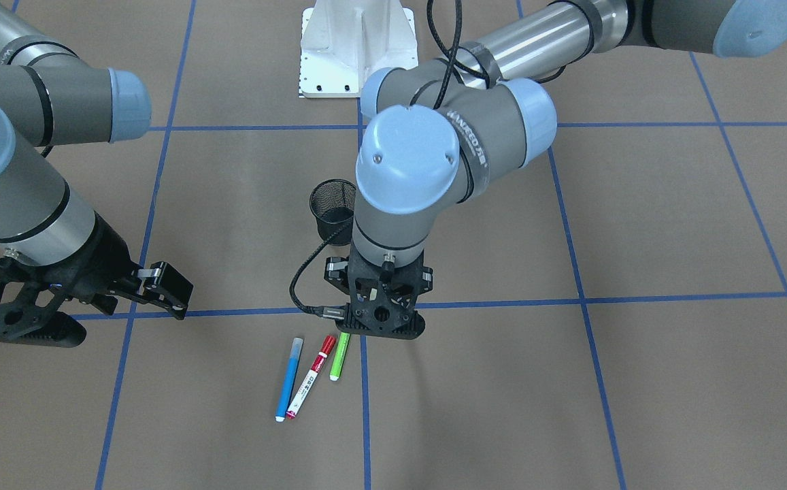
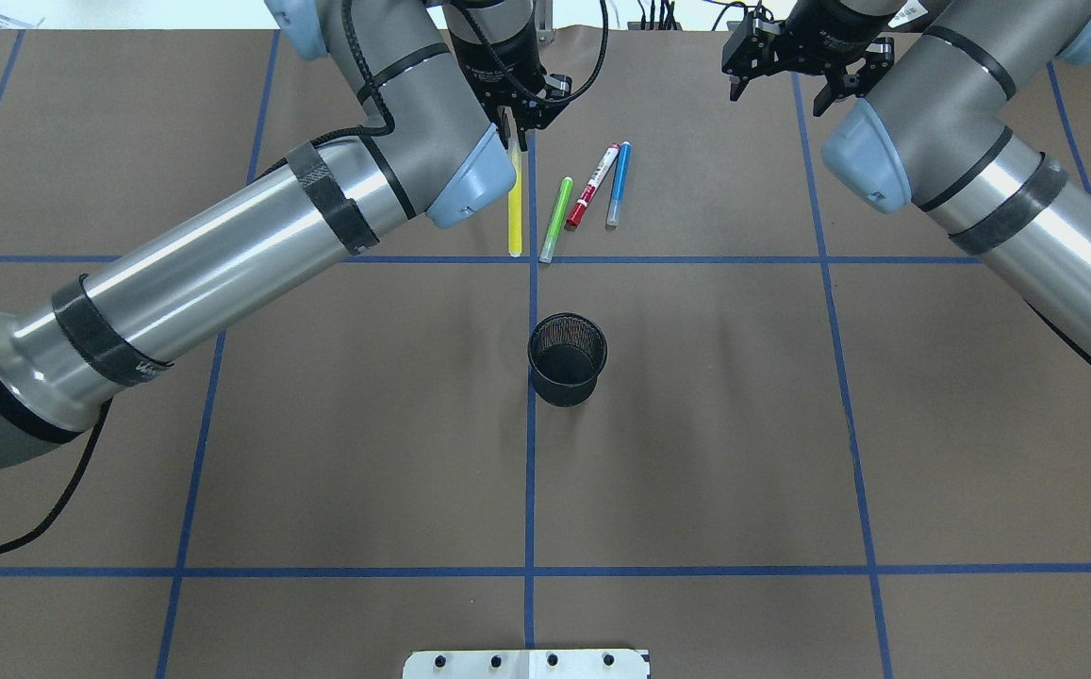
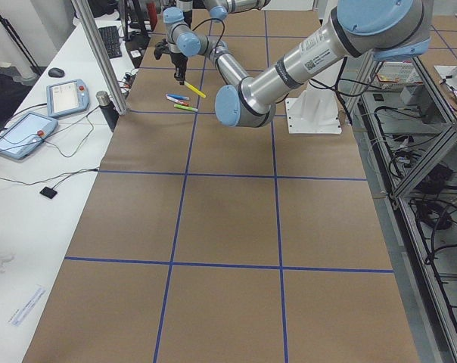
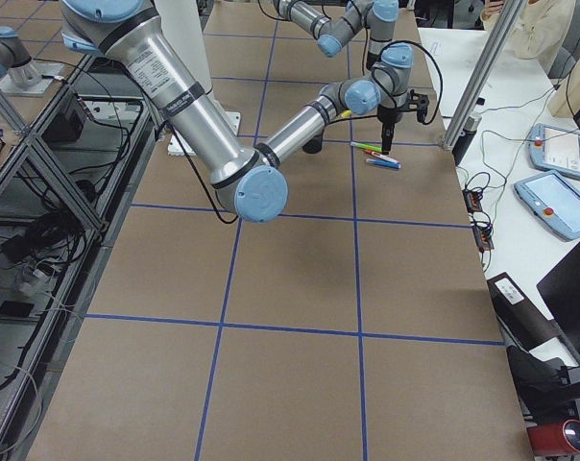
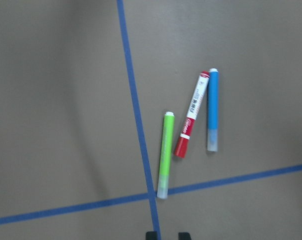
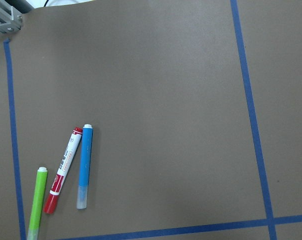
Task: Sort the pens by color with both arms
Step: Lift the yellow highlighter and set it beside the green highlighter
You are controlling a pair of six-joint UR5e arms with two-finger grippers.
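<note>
Two robot arms reach over a brown table marked with blue tape lines. The left end effector is closed narrow on one end of the yellow pen. The pen is off the table and sticks out at a slant, back toward the robot. From the front view this pen is hidden behind the end effector.

Three other pens lie on the table in a loose row, on the far side from the robot and by the centre tape line.
- The green pen is nearest the left end effector. One end rests on a crossing of two tape lines.
- The red-capped pen is in the middle, just beside the green one but apart from it.
- The blue pen is on the outer side. Its far end comes close to the white end of the red-capped pen, and whether they touch cannot be told.

The right end effector hangs above the table, well apart from the pens on the blue pen's side. Its fingers are spread wide and nothing is between them.

A black mesh cup stands upright just beside the centre line, between the pens and the robot's base.
</note>
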